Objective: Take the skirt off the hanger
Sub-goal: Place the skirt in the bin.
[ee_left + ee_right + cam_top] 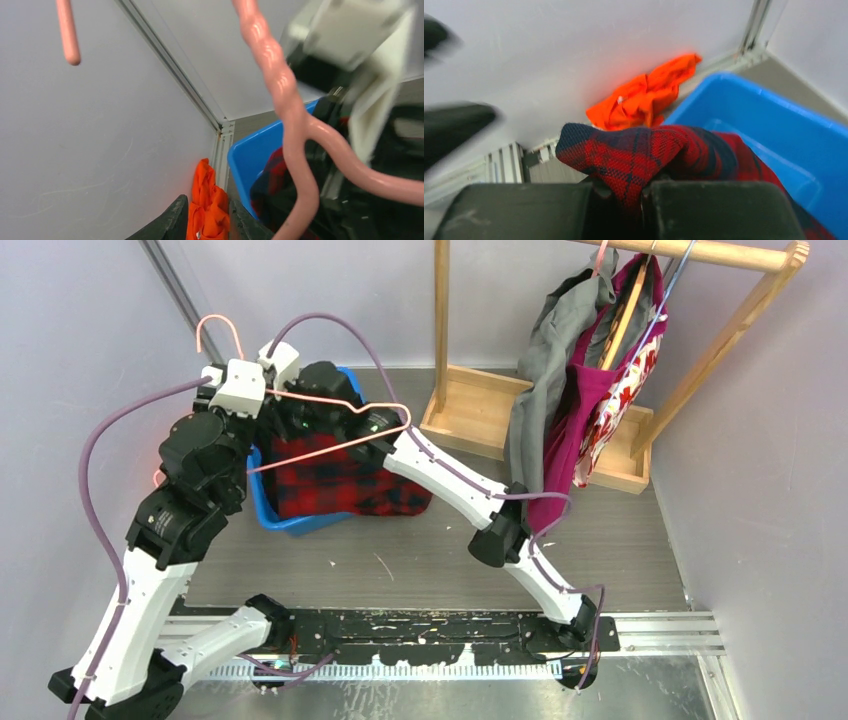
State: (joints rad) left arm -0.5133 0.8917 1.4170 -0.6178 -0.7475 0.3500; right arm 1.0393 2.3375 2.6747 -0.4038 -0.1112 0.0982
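Observation:
The red plaid skirt (pixel 340 480) lies mostly in the blue bin (pixel 300 523), spilling over its right rim. One corner of the skirt (pixel 649 150) is pinched in my right gripper (pixel 644 190), which is shut on it above the bin. The pink wire hanger (pixel 330 425) is up in the air around my right arm, its hook (pixel 220 335) above my left arm's white wrist (pixel 238 388). In the left wrist view the hanger's twisted neck (pixel 280 85) passes just right of my left gripper (pixel 206 212). That gripper is partly open, with the hanger between its fingers. It holds the hanger up.
An orange cloth (pixel 210 200) lies on the floor against the left wall, beside the bin (pixel 255 155). A wooden rack (pixel 480 420) at the back right carries a grey garment (pixel 545 380) and a magenta one (pixel 590 400). Walls close in on the left and right.

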